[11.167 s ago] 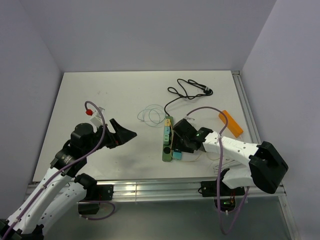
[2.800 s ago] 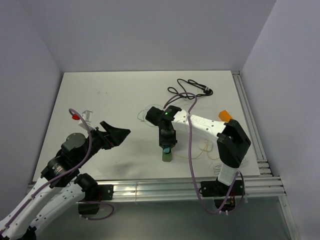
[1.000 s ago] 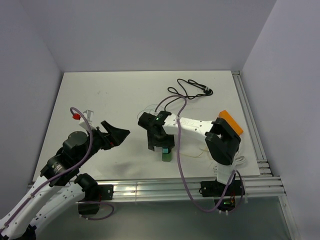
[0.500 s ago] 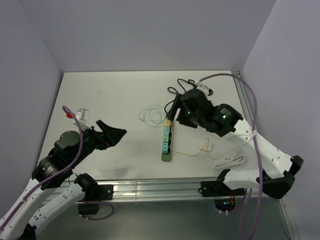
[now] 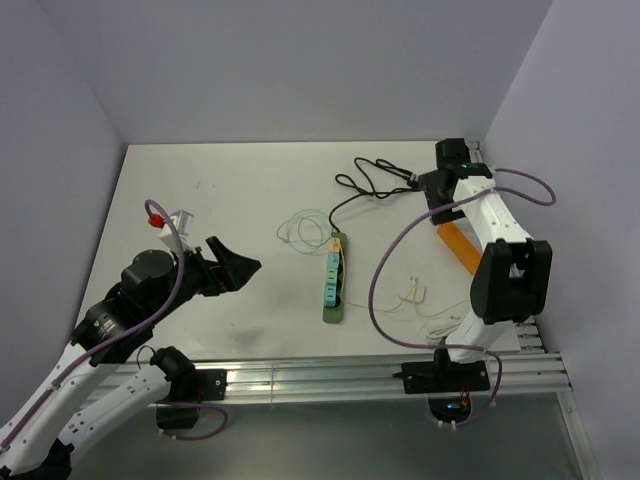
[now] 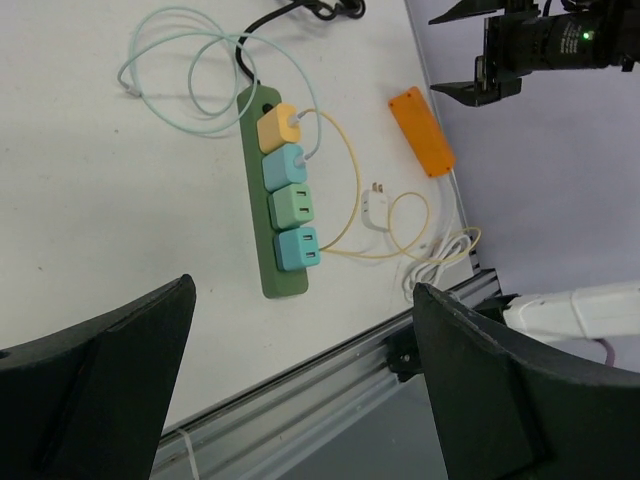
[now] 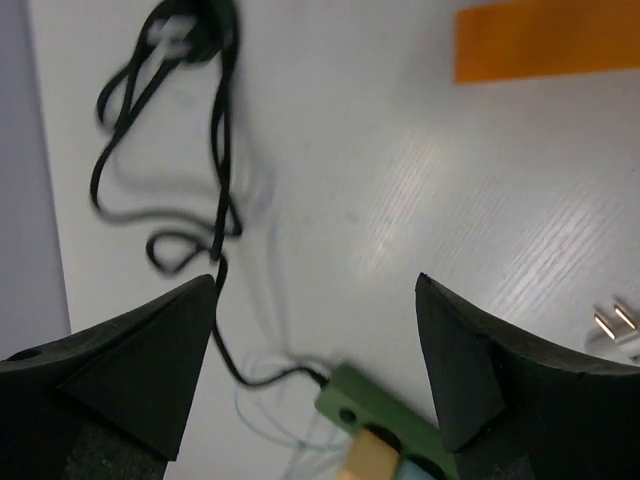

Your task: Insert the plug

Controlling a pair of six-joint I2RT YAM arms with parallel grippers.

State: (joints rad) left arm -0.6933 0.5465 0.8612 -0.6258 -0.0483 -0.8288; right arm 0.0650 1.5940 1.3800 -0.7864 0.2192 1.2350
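While the left hand (image 5: 238, 258) and right hand (image 6: 458, 52) are held open and empty, the white plug (image 6: 375, 212), loose on the surface (image 6: 120, 200) near the power strip (image 6: 285, 285), is judged light, rigid, best pinched across its body.

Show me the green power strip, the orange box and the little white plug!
green power strip (image 6: 280, 284), left wrist view, bare end beside the teal adapter (image 6: 298, 250)
orange box (image 6: 421, 130), left wrist view, middle of its top face
white plug (image 6: 374, 215), left wrist view, its body

Bright, even, diffuse light; faint soft shadows; right wrist view motion-blurred, sheen on tabletop (image 7: 420, 190).
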